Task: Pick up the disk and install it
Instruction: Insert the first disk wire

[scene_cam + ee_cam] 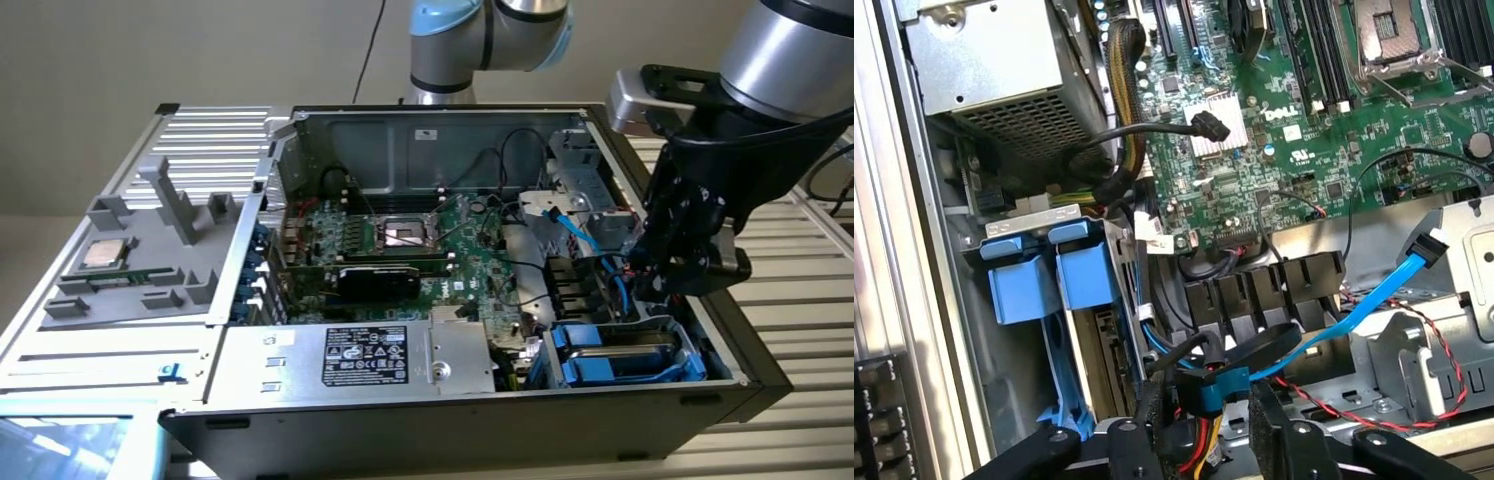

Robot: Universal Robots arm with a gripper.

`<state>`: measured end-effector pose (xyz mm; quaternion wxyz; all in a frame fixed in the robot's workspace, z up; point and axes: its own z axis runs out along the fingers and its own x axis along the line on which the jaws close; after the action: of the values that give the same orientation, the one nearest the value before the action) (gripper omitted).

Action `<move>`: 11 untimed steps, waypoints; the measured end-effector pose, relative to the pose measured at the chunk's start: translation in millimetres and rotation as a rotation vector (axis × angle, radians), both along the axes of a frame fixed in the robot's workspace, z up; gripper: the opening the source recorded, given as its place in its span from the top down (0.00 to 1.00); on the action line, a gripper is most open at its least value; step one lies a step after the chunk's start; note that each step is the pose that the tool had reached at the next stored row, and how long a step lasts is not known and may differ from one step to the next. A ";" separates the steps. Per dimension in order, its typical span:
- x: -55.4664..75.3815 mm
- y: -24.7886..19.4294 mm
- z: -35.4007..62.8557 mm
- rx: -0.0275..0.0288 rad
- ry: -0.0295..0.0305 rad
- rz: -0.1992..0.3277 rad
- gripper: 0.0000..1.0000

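Lettering on the black label (367, 358) of the big silver power-supply box (454, 365), at 6 o'clock in the exterior view, is too small to read. Silver metal disk in its blue plastic carrier frame (625, 352) sits at 5 o'clock, tight against the wall of the open black computer case (441, 425). Black gripper (687, 278) hangs near it at 3 o'clock, wrist tilted downward, jaws spread and empty.

Wrist view: white "DELL" marks the green motherboard (1294, 125); two blue carrier handles (1086, 275) stand side by side, and a light-blue flat cable (1354, 310) crowds the room ahead of the gripper (1209, 430)
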<state>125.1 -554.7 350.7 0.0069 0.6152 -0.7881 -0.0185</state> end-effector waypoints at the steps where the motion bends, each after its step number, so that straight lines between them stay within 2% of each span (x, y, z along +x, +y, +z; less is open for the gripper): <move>1: 0.1 0.0 -0.3 0.0006 0.0019 0.000 0.58; 2: 0.1 0.0 -0.4 0.0010 0.0045 0.000 0.64; 6: 0.2 0.1 -0.7 0.0015 0.0150 0.000 0.64; 9: 0.1 0.8 1.3 0.0013 0.0156 0.000 0.64; 11: -0.2 1.9 2.2 -0.0011 0.0156 0.000 0.64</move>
<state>124.9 -552.8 352.8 0.0134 0.6151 -0.7880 -0.0229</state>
